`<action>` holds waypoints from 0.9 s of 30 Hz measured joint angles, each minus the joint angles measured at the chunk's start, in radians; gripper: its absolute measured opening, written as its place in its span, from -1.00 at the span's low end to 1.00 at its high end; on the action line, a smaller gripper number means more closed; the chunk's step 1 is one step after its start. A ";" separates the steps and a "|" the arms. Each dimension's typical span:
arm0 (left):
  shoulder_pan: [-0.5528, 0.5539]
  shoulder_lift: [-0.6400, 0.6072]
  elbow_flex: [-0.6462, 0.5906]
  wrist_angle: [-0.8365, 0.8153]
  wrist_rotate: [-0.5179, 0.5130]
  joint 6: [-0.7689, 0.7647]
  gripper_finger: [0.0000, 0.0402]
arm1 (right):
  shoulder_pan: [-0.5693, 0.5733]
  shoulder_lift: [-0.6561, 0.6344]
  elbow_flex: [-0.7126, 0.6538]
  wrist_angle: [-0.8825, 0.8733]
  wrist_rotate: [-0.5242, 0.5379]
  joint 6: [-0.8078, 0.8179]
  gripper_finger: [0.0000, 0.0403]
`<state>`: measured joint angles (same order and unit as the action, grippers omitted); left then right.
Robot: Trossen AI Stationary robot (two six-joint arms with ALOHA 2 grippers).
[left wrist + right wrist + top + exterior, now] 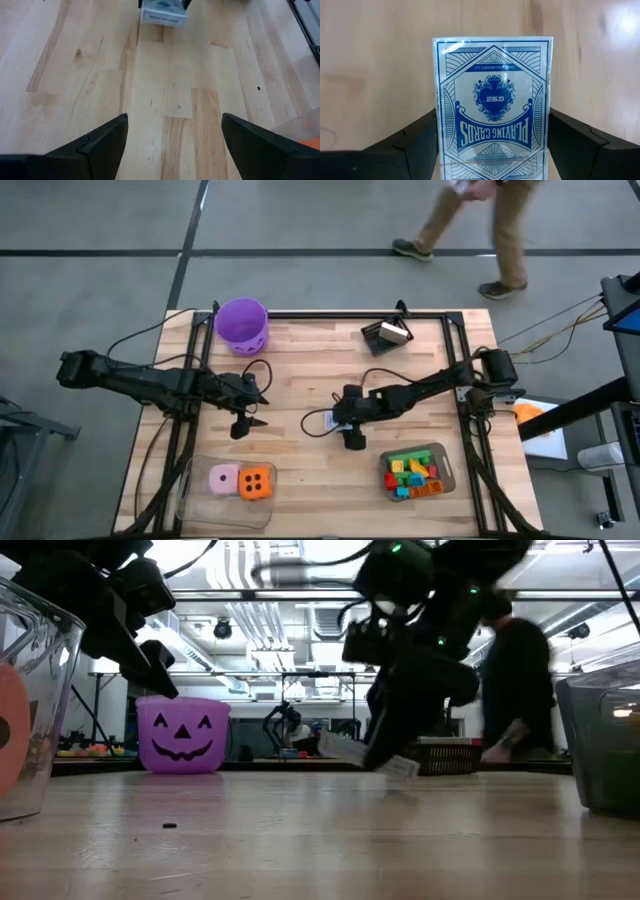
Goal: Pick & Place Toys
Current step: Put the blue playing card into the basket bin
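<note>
A: What else was on the table (300,370)?

B: A purple bucket (242,323) with a pumpkin face stood at the far left corner. A clear tub (196,502) at the near left held a pink die (224,478) and an orange die (256,483). A grey tray (448,470) at the near right held the coloured bricks (412,475). A dark object lay near the far edge — I could not tell what it was. A person (485,225) was walking on the floor beyond the table. Nothing lay between the two arms on the bare wood.

A: The grippers?

B: The right gripper (350,425) sat near the table's middle, fingers (405,145) set wide, one on each side of a card pack (493,102) — the pack filled the gap and met both inner faces, so it was pinched. The left gripper (243,417) hung left of centre, fingers (107,140) spread, nothing between them but bare boards.

A: How did the pack lie?

B: Its printed blue-and-white face was turned toward the right wrist camera, long axis running out along the fingers, the lettering reading upside down there. In the low view it (398,766) was tilted, its lower end at or near the wood; contact could not be told.
</note>
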<state>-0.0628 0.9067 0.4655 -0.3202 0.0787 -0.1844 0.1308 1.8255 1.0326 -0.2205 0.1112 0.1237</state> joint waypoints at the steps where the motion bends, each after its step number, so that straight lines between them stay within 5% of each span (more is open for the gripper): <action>1: 0.000 0.000 0.000 0.000 0.000 0.000 0.61 | 0.000 -0.016 -0.031 0.063 0.000 0.000 0.48; 13: 0.000 0.000 0.000 0.000 0.000 0.000 0.61 | -0.007 -0.165 -0.425 0.805 0.122 -0.054 0.48; 22: 0.000 0.000 0.000 0.000 0.000 0.000 0.61 | -0.092 -0.360 -0.558 0.828 0.333 -0.079 0.48; 27: 0.000 0.000 0.000 0.000 0.000 0.000 0.61 | -0.202 -0.478 -0.562 0.671 0.395 -0.105 0.48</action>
<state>-0.0624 0.9066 0.4655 -0.3199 0.0784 -0.1845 -0.0709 1.3479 0.4710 0.4506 0.5061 0.0186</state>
